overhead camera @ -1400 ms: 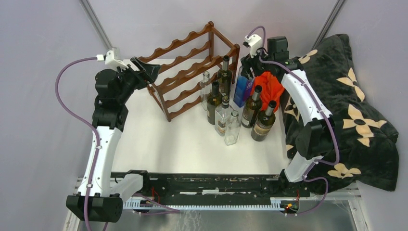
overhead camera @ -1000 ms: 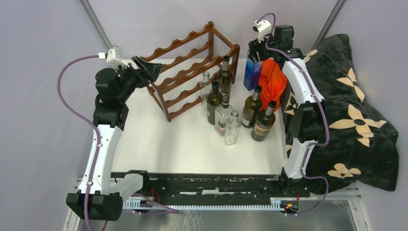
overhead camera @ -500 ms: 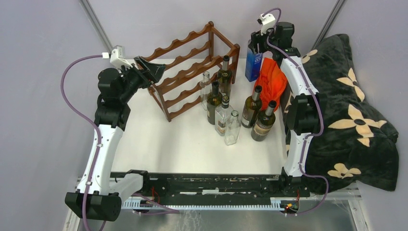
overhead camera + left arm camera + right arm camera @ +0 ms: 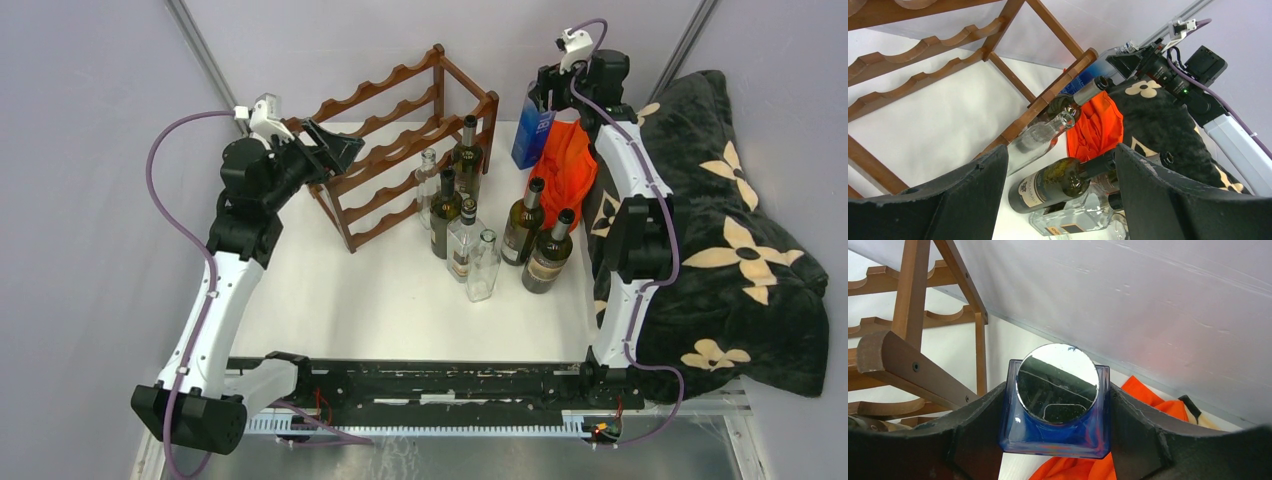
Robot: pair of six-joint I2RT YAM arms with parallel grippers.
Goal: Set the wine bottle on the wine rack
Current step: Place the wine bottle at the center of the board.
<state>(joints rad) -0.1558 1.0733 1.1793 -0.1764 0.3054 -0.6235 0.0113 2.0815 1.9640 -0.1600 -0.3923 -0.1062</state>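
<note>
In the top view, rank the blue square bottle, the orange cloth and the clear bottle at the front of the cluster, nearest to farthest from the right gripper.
1. the blue square bottle, held in the right gripper, far right.
2. the orange cloth, just nearside and to the right of that bottle.
3. the clear bottle, at the front of the bottle cluster, toward the middle.

The top camera looked down over everything from the near side; both wrist cameras sat close, sharing the reddish-brown scalloped wooden rack (image 4: 390, 150).
</note>
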